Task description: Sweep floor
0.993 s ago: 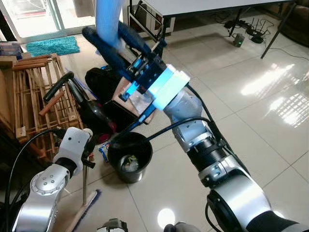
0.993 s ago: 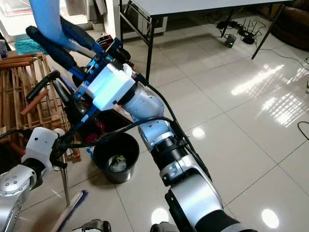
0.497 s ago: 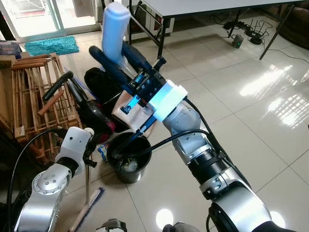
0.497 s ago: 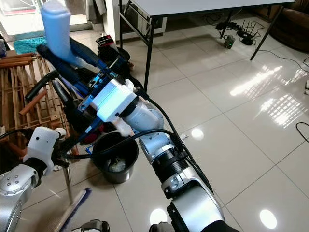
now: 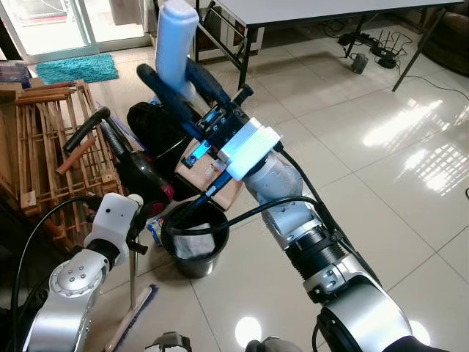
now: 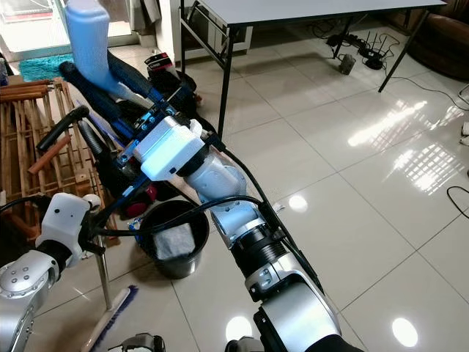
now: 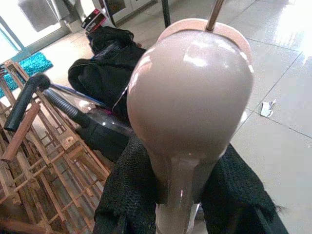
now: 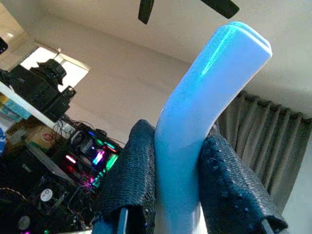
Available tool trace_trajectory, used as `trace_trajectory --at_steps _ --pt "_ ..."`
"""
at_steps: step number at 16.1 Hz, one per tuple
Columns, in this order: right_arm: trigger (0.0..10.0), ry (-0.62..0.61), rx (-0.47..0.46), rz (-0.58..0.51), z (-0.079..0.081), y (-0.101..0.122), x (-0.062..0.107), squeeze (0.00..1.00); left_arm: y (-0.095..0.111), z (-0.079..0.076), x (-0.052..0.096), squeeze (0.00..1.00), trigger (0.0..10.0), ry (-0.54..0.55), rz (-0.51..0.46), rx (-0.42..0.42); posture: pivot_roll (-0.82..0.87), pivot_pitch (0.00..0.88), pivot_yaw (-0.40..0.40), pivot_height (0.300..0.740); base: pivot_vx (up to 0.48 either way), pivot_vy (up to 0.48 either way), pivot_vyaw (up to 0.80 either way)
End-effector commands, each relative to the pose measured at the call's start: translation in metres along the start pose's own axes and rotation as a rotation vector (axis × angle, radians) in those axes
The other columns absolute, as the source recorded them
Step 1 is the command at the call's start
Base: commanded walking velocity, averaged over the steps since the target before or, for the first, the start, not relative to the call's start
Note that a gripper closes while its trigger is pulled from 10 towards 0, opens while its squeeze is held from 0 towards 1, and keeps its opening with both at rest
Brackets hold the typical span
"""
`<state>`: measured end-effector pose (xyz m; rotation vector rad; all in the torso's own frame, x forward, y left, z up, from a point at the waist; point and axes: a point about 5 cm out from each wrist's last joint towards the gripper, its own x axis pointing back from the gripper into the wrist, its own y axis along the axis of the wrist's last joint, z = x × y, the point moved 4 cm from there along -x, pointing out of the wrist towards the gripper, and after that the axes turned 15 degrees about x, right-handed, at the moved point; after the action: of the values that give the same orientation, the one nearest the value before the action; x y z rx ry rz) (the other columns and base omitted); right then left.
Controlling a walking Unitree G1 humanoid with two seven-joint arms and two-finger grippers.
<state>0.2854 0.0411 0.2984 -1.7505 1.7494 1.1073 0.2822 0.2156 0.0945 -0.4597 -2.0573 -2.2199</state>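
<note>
My right gripper point(image 5: 170, 71) is raised over the bin and shut on the pale blue handle point(image 5: 176, 37) of a dustpan, whose brown pan point(image 5: 223, 183) hangs tilted down toward the black bin point(image 5: 196, 265). A white piece of litter point(image 5: 192, 242) lies inside the bin. In the right wrist view both fingers point(image 8: 131, 185) clamp the handle point(image 8: 204, 97). My left gripper point(image 5: 134, 229) is shut on the broom's thin pole point(image 5: 132, 282), near its top at lower left, with the broom head point(image 5: 135, 312) on the tiles. The pole's rounded knob point(image 7: 190, 97) looms close in the left wrist view.
A wooden rack point(image 5: 47, 147) stands at the left, with a black vacuum and hose point(image 5: 135, 165) and a black bag point(image 5: 157, 121) behind the bin. A table's black legs point(image 5: 249, 37) and cables point(image 5: 370, 44) are at the back. Glossy tiles point(image 5: 381, 169) spread open to the right.
The right arm has come down and tipped the dustpan toward the bin. A white piece of litter now lies in the bin. The left arm and broom have stayed put.
</note>
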Motion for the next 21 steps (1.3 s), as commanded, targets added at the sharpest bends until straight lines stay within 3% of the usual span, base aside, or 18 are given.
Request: trace_trajectory --at_steps 1,3,4,5,6,7,8,11,12,14,15,17,20,21 --pt "10.0 -0.057 0.030 -0.031 -0.012 0.005 -0.008 0.00 0.004 -0.006 0.001 0.00 10.0 -0.011 -0.020 -0.021 0.01 0.091 -0.082 0.740 0.000 0.000 0.00" --pt "10.0 -0.139 0.152 0.082 -0.050 -0.012 -0.005 0.00 0.004 -0.012 -0.003 0.00 10.0 -0.027 -0.033 -0.020 0.00 0.084 -0.084 0.740 0.000 0.000 0.00" --pt "10.0 -0.160 0.186 0.115 -0.060 -0.015 -0.003 0.00 0.004 -0.013 -0.004 0.00 10.0 -0.029 -0.033 -0.020 0.00 0.082 -0.084 0.740 0.000 0.000 0.00" --pt "10.0 -0.218 0.227 0.198 -0.084 -0.024 0.007 0.00 0.002 -0.019 -0.007 0.00 10.0 -0.040 -0.023 -0.007 -0.01 0.074 -0.085 0.740 0.000 0.000 0.00" --pt "10.0 -0.236 0.253 0.243 -0.095 -0.028 0.013 0.00 0.002 -0.022 -0.009 0.00 10.0 -0.044 -0.021 0.003 -0.02 0.073 -0.086 0.740 0.000 0.000 0.00" --pt "10.0 -0.287 0.273 0.371 -0.120 -0.038 0.038 0.00 0.000 -0.029 -0.014 0.00 10.0 -0.048 -0.021 0.031 -0.03 0.067 -0.075 0.740 0.000 0.000 0.00" --pt "10.0 -0.334 0.269 0.449 -0.136 -0.042 0.056 0.00 0.000 -0.033 -0.017 0.00 10.0 -0.052 -0.022 0.052 -0.05 0.070 -0.054 0.740 0.000 0.000 0.00" --pt "10.0 -0.482 0.383 0.668 -0.185 -0.031 0.106 0.00 0.001 -0.036 -0.021 0.00 10.0 -0.071 -0.024 0.098 -0.08 0.082 -0.016 0.740 0.000 0.000 0.00" --pt "10.0 -0.494 0.369 0.707 -0.189 -0.032 0.114 0.00 0.001 -0.036 -0.021 0.00 10.0 -0.071 -0.022 0.104 -0.08 0.083 -0.013 0.740 0.000 0.000 0.00" --pt "10.0 -0.567 0.391 0.856 -0.204 -0.029 0.158 0.00 0.004 -0.037 -0.023 0.00 10.0 -0.076 -0.031 0.097 -0.09 0.090 -0.007 0.740 0.000 0.000 0.00" --pt "10.0 -0.592 0.398 0.915 -0.205 -0.026 0.177 0.00 0.005 -0.037 -0.024 0.00 10.0 -0.074 -0.036 0.102 -0.09 0.088 -0.006 0.740 0.000 0.000 0.00" --pt "10.0 -0.569 0.375 0.969 -0.197 -0.021 0.194 0.00 0.006 -0.041 -0.023 0.00 10.0 -0.086 -0.042 0.089 -0.09 0.088 -0.011 0.740 0.000 0.000 0.00" --pt "10.0 -0.615 0.242 1.025 -0.175 -0.024 0.215 0.00 0.006 -0.049 -0.023 0.00 10.0 -0.096 -0.046 0.098 -0.09 0.083 -0.028 0.740 0.000 -0.082 0.00" --pt "10.0 -0.656 0.196 1.063 -0.167 -0.024 0.231 0.00 0.007 -0.053 -0.023 0.00 10.0 -0.106 -0.052 0.099 -0.08 0.077 -0.029 0.740 0.000 -0.281 0.00"
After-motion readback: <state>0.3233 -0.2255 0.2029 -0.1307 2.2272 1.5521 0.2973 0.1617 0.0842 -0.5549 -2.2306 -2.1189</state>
